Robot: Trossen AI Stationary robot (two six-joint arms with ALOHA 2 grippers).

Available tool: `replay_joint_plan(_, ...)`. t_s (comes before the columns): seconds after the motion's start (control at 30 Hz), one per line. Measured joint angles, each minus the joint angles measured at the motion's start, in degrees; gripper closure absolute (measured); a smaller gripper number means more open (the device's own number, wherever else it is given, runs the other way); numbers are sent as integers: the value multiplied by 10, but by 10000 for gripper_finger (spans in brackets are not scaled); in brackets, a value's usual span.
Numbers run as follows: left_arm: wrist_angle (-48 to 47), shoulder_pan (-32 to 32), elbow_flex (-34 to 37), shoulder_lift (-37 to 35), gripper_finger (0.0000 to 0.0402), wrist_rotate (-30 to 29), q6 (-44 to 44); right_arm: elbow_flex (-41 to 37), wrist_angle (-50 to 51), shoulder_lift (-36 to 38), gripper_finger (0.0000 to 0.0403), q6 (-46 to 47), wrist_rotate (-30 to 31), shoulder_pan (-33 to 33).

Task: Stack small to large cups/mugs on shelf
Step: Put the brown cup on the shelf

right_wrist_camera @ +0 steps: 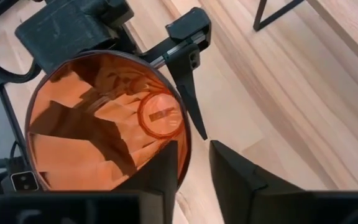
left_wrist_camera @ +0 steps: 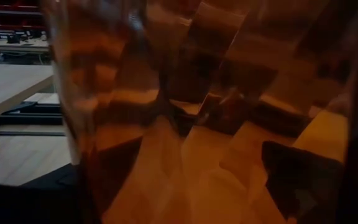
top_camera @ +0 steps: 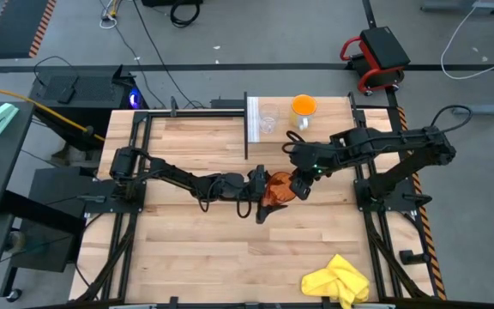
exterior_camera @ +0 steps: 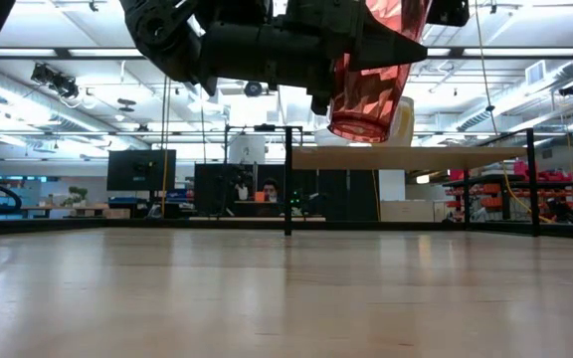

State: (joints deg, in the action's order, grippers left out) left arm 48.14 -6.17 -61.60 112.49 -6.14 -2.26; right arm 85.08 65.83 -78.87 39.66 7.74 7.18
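The tall amber tumbler is up in the air over the middle of the table, base down. My left gripper reaches in from the table's left and is shut on it. My right gripper comes from the right and is closing. It stands astride the tumbler's rim, one finger inside and one outside; whether they touch it, I cannot tell. The small clear glass cup and the orange mug stand on the shelf at the far edge, beside its white end panel. My left gripper pinches the tumbler's faceted wall between its two fingers, coming level from the table's left. One finger lies along the outer wall; the other is hidden behind the tumbler. The tumbler is lifted clear of the table, roughly upright, mouth up.
A yellow cloth lies near the table's near right corner. The shelf's black frame posts stand at the far side. The wooden tabletop in front of both arms is bare.
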Motion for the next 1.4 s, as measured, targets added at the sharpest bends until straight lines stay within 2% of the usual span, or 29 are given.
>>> replay_joint_plan(0.23,5,0,0,0,31,-1,0,0,-13,0,383,-35,-5,0)
replay_joint_plan(0.3,7,0,0,0,31,0,0,0,-22,0,394,-51,-4,0)
replay_joint_plan(0.97,-14,-1,0,0,30,0,-1,0,8,0,400,-58,-3,0)
replay_joint_plan(1.4,-26,-1,0,0,28,-2,-4,0,28,3,402,-65,21,0)
